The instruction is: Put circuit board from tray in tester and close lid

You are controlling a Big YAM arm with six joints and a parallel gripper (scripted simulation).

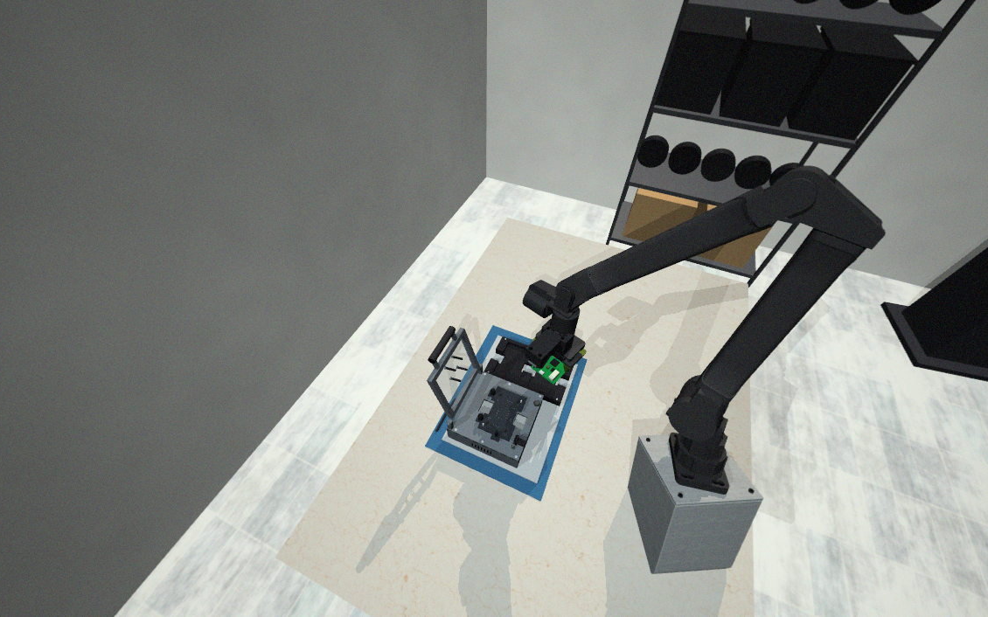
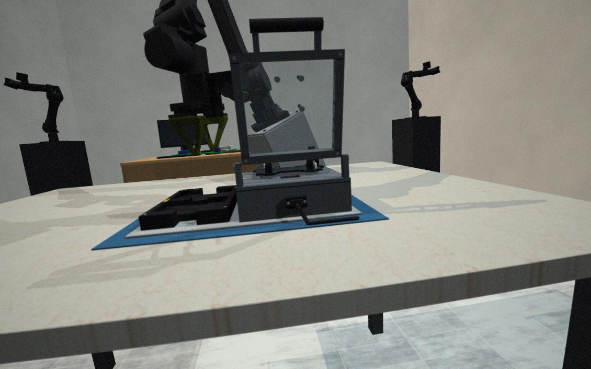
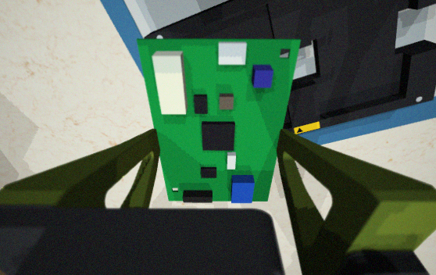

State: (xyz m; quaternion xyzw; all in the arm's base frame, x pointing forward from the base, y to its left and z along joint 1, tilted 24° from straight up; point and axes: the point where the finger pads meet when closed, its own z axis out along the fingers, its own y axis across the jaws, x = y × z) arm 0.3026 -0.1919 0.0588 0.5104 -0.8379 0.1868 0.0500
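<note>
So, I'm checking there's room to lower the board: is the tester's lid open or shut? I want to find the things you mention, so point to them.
Open: the lid point(image 1: 455, 370) point(image 2: 287, 105) stands upright at the tester's edge, leaving its plate uncovered.

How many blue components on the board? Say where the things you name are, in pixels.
2. The smaller blue block point(image 3: 262, 76) point(image 2: 217, 149) sits near the white-connector end of the board point(image 1: 546, 371) point(image 2: 206, 153) point(image 3: 248, 133); the larger blue block point(image 3: 242, 190) point(image 2: 183, 151) is at the opposite end. Wrist view shows the whole face, none hidden.
</note>
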